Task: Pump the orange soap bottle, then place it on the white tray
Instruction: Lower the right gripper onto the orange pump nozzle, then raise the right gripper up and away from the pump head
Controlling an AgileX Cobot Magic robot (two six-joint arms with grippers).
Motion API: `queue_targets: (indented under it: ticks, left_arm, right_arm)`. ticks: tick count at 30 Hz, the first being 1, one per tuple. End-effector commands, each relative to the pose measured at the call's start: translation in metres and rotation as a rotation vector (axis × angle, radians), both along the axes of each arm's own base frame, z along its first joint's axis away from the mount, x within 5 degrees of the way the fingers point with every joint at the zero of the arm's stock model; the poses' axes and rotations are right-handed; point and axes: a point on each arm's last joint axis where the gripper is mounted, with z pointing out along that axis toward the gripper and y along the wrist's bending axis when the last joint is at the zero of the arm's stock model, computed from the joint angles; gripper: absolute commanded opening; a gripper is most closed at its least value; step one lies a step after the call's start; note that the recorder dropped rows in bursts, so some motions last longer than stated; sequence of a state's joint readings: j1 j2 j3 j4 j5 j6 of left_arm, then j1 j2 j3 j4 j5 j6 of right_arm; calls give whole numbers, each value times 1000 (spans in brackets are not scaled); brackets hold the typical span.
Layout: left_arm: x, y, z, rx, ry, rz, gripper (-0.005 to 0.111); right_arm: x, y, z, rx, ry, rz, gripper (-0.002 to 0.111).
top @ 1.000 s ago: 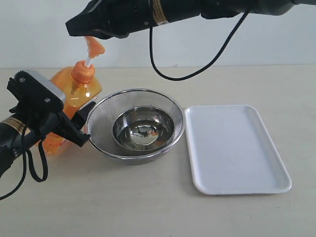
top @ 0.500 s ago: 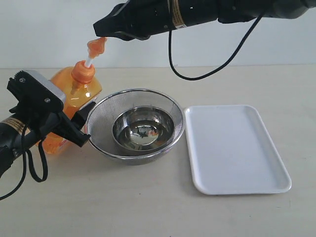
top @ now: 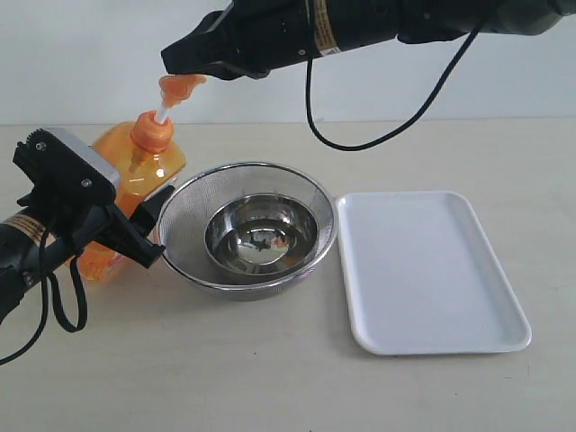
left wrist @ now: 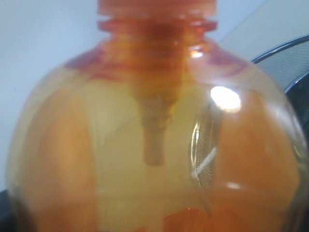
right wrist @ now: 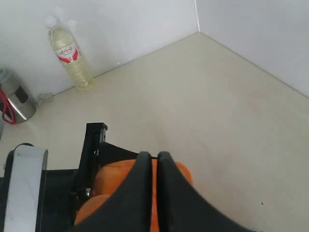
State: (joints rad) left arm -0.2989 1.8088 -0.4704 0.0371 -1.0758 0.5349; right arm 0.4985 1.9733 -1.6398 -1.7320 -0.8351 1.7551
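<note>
Presently pumping: right pincer (top: 177, 63), tips together, at orange pump head (top: 176, 87) of tall translucent orange soap bottle (top: 142, 165); left pincer (top: 148, 225) clamps its body. Next: press straight down.

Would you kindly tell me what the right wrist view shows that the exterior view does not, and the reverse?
Only the right wrist view shows a clear drink bottle standing by the wall and a steel container at the frame's edge. Only the exterior view shows the white tray and the mesh bowl with a steel bowl inside it. Both show the right gripper, fingers together, directly over the pump head.
</note>
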Motion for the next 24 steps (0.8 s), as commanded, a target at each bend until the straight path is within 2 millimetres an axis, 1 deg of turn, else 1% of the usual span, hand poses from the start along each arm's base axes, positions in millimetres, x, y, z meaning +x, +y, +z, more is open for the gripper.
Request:
queue_targets:
  ticks: [1, 4, 8, 12, 15, 16, 17, 18, 19, 20, 21, 22, 24]
  left_arm:
    - [2, 0, 10, -31, -53, 5, 5]
    - [2, 0, 10, -32, -53, 6, 5]
    - [2, 0, 10, -32, -53, 6, 5]
    - [2, 0, 10, -32, -53, 6, 5]
    - [2, 0, 10, -32, -53, 6, 5]
    - [2, 0, 10, -32, -53, 6, 5]
    - [2, 0, 10, -32, -53, 6, 5]
    - [2, 0, 10, -32, -53, 6, 5]
    - [2, 0, 10, -32, -53, 6, 5]
    - [2, 0, 10, -32, -53, 6, 5]
    - [2, 0, 10, -32, -53, 6, 5]
    - [2, 0, 10, -32, -53, 6, 5]
    - [2, 0, 10, -32, -53, 6, 5]
  right_arm:
    - [1, -11, -8, -19, 34, 1, 0]
    - [3, -23, -23, -37, 75, 1, 0]
    - [-1, -26, -26, -36, 95, 36, 0]
    - [2, -28, -18, -40, 56, -30, 0]
    - [3, -33, -2, -28, 29, -109, 0]
    - [3, -37, 8, -13, 29, -155, 0]
    - [2, -40, 13, -6, 29, -166, 0]
    - [1, -47, 22, 14, 40, -186, 0]
    - [1, -52, 26, 25, 54, -188, 0]
    - [0, -62, 33, 46, 83, -183, 0]
    - [-2, -66, 36, 51, 88, -162, 0]
    - [-9, -68, 32, 41, 96, -144, 0]
    - [-15, -72, 20, 6, 88, -170, 0]
